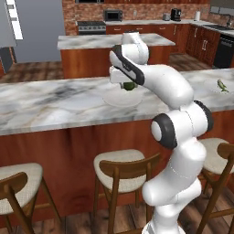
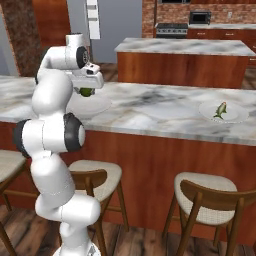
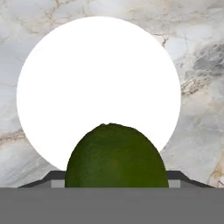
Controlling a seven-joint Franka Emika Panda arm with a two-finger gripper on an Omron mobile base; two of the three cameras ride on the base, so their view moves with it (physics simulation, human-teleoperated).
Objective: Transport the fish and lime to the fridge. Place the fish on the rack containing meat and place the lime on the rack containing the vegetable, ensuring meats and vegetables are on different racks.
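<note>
Because the lime (image 1: 129, 85) has to travel to the fridge, the left base view shows it tucked under the gripper (image 1: 128, 85), raised just above the white plate (image 1: 119, 98) on the near marble counter (image 1: 50, 103). The arm rises from the lower right, folds at its dark elbow, and reaches forward with the hand pointing down over the plate. The fish (image 1: 222, 85) waits on a 2nd plate (image 1: 215, 87) far to the right, well apart.

In the right base view the arm climbs from the lower left and bends over the counter (image 2: 150, 112); the gripper (image 2: 86, 90) grasps the lime (image 2: 86, 92) above the plate (image 2: 92, 106). The fish (image 2: 220, 109) lies on its plate (image 2: 235, 114) to the right, untouched. The grey fridge (image 2: 112, 25) stands far behind.

In the hand view the lime (image 3: 116, 157) sits clamped between the 2 dark fingertips (image 3: 52, 178), with the plate (image 3: 98, 78) below, so it looks lifted clear.
</note>
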